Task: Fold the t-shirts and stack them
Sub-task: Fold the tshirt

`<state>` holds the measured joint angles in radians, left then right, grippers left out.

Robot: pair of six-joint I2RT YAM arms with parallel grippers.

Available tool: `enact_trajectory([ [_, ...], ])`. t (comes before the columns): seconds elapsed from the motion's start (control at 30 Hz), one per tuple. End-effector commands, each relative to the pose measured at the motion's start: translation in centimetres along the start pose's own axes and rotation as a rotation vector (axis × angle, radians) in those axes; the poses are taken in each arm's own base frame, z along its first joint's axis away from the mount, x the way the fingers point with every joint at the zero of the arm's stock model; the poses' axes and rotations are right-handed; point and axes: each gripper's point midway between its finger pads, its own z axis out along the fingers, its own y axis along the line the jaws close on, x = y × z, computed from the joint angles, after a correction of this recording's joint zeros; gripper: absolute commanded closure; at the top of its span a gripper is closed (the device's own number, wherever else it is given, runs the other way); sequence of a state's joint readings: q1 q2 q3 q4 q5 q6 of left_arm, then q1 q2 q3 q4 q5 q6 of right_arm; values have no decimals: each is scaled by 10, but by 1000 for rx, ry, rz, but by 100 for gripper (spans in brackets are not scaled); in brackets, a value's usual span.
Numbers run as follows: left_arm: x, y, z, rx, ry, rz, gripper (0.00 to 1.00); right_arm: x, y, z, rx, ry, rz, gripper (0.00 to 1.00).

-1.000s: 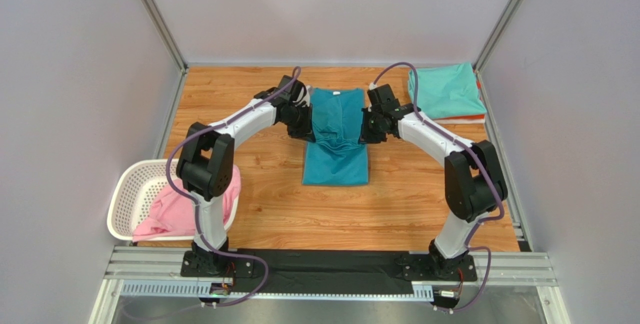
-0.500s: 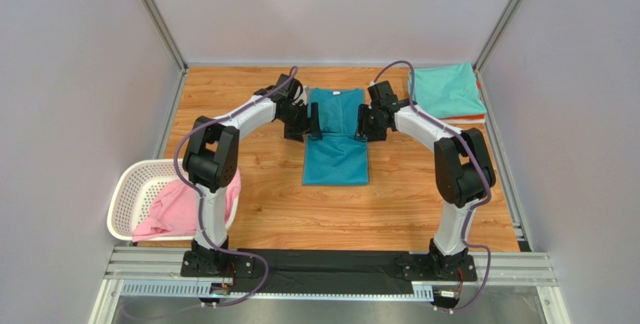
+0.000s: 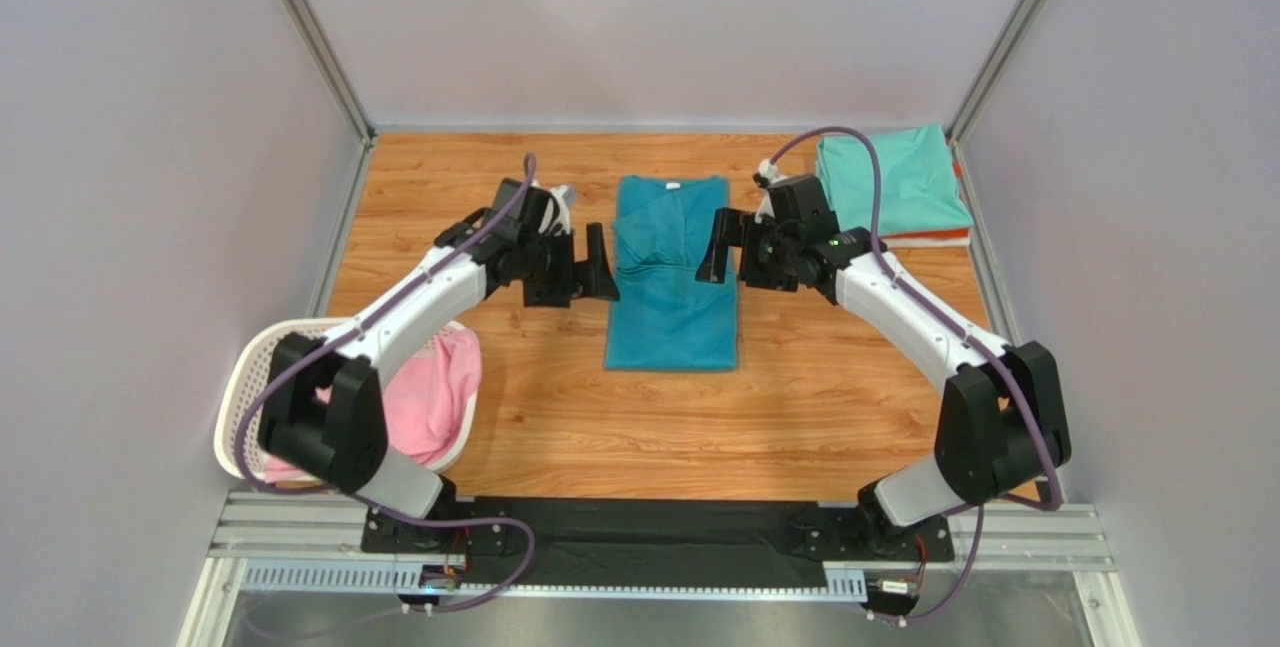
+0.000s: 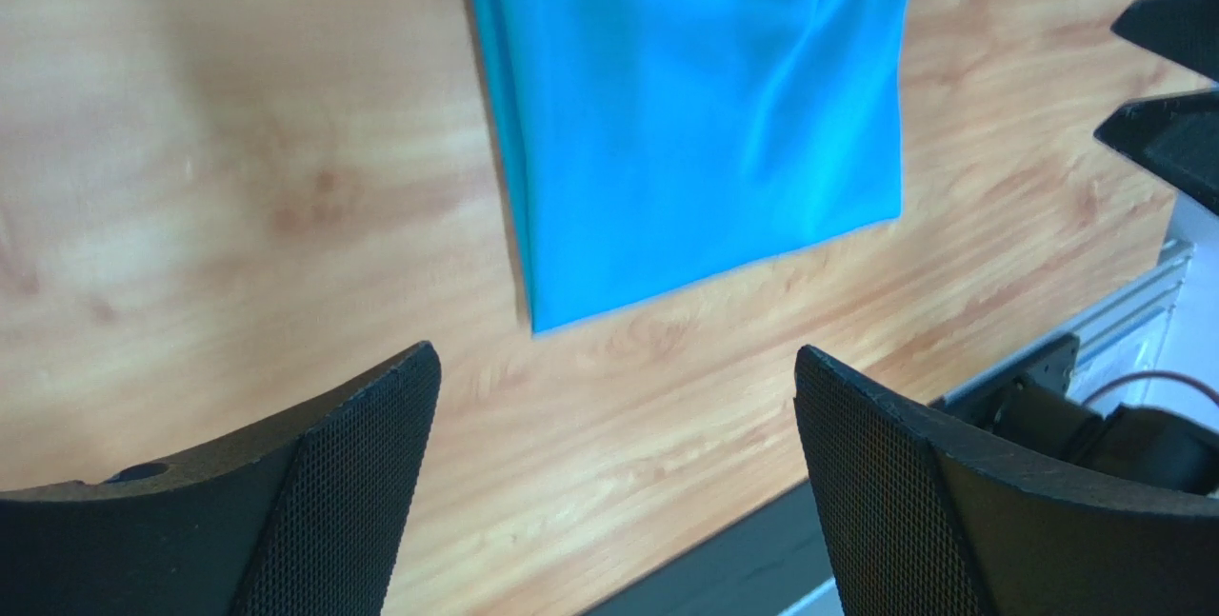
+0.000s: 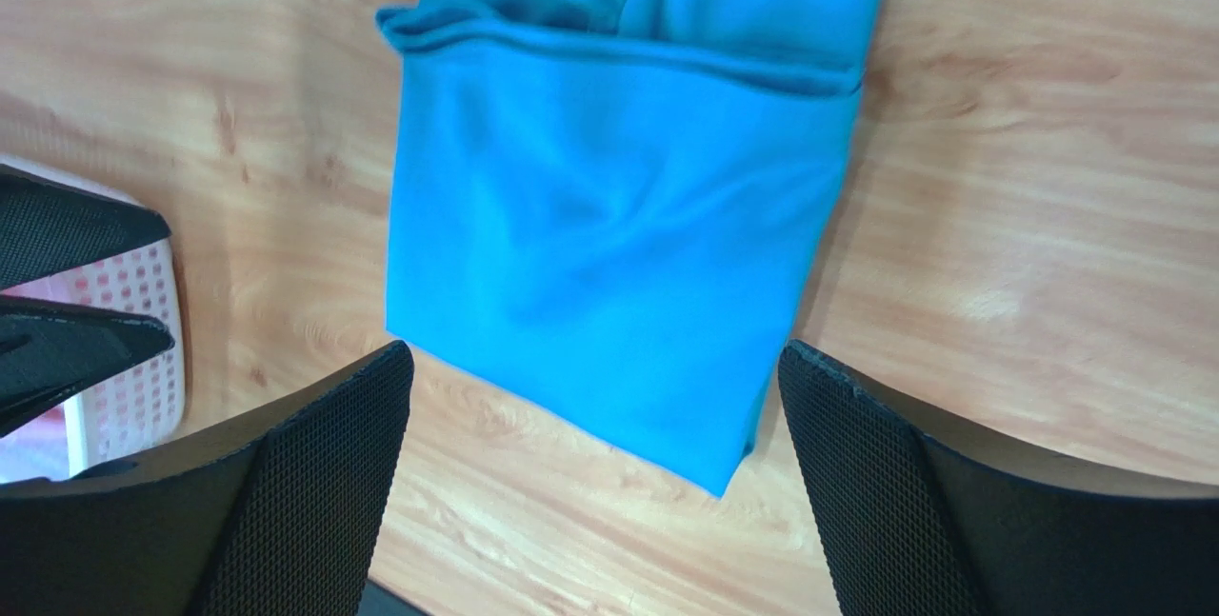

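Both pincers have let go of the deep teal soft-cloth t-shirt (image 3: pixel 672 325) and slid outward off its side edges; a second ago they were pinched shut on it. The left elbow has also swung down and left.

At far left, a white plastic lattice basket (image 3: pixel 248 392) sits on the near-left corner of the wooden desk (image 3: pixel 819 400), with a crumpled pink t-shirt (image 3: pixel 439 392) spilling over its right rim. The left arm (image 3: pixel 436 287) folds back over that basket at the elbow. Its forearm stretches far and to the right, low over the wood. The left pincer (image 3: pixel 601 260) points at the teal shirt's left edge, released and spread wide. It holds nothing, and its wrist view shows only desk and the shirt's near corner between its black fingers (image 4: pixel 351 481).

The teal shirt lies flat in the middle of the desk, a narrow rectangle with its sleeves tucked in. Its long axis runs from near to far, collar at the far end, and a cross fold rumples its middle.

Just beside its right edge, the right pincer (image 3: pixel 718 245) mirrors the left, jaws wide apart and empty. The right arm (image 3: pixel 902 310) reaches far and to the left from a bent elbow at the near right.

In the far-right corner, a folded mint green t-shirt (image 3: pixel 891 182) lies on top of an orange t-shirt (image 3: pixel 944 238), of which only a thin edge shows.
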<state>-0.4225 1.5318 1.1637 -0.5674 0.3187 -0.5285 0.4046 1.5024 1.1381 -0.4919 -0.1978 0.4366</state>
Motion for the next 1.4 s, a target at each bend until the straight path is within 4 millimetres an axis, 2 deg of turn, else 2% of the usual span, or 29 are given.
enact_trajectory([
  [0.0,30,8,-15,-3,-17,-63,0,23,21,0,-92,37,-14,0],
  [0.03,34,6,-16,8,-27,-65,0,28,19,0,-85,43,-8,0],
  [0.07,50,12,-14,3,-5,-79,0,40,14,0,-76,61,3,0],
  [0.13,59,6,-16,28,-14,-77,0,52,4,0,-43,73,34,0],
  [0.2,71,9,-11,18,3,-81,0,69,-8,-2,-8,89,66,0],
  [0.27,82,9,-5,20,30,-77,0,75,-13,-3,10,84,92,0],
  [0.3,82,10,1,20,33,-80,0,86,-19,-1,20,106,102,0],
  [0.4,85,14,14,8,62,-97,0,99,-26,1,35,136,124,0],
  [0.53,79,15,29,-4,84,-103,1,102,-25,6,29,154,136,0],
  [0.67,81,18,37,-18,105,-109,0,90,8,4,-122,164,109,0],
  [0.73,84,20,38,-21,112,-112,0,76,25,5,-179,143,86,0],
  [0.83,91,22,35,-17,122,-119,0,69,43,12,-229,152,43,0],
  [0.9,93,21,29,-9,111,-117,0,56,67,15,-287,143,6,0],
  [0.97,97,21,21,-5,104,-116,0,47,83,29,-303,146,-18,0],
  [1.0,98,21,19,-6,97,-117,0,44,88,34,-306,152,-18,0],
  [1.03,104,26,17,-20,99,-124,0,48,86,50,-292,181,-6,0],
  [1.07,103,24,10,-11,76,-127,0,38,97,54,-310,171,-10,0],
  [1.1,105,25,7,-13,67,-131,0,37,101,60,-321,179,1,0],
  [1.13,109,27,2,-14,52,-140,0,42,101,75,-314,208,10,0],
  [1.17,112,29,-1,-16,50,-146,0,32,108,80,-323,191,9,0],
  [1.2,114,30,-4,-19,43,-149,0,30,112,86,-329,194,10,0],
  [1.23,117,31,-9,-15,26,-152,0,37,110,100,-317,221,13,0],
  [1.27,120,33,-12,-18,22,-155,0,37,112,106,-318,226,13,0],
  [1.3,123,34,-15,-20,17,-156,0,28,120,109,-333,211,3,0],
  [1.37,128,38,-22,-22,-1,-153,0,32,123,124,-329,226,-7,0],
])
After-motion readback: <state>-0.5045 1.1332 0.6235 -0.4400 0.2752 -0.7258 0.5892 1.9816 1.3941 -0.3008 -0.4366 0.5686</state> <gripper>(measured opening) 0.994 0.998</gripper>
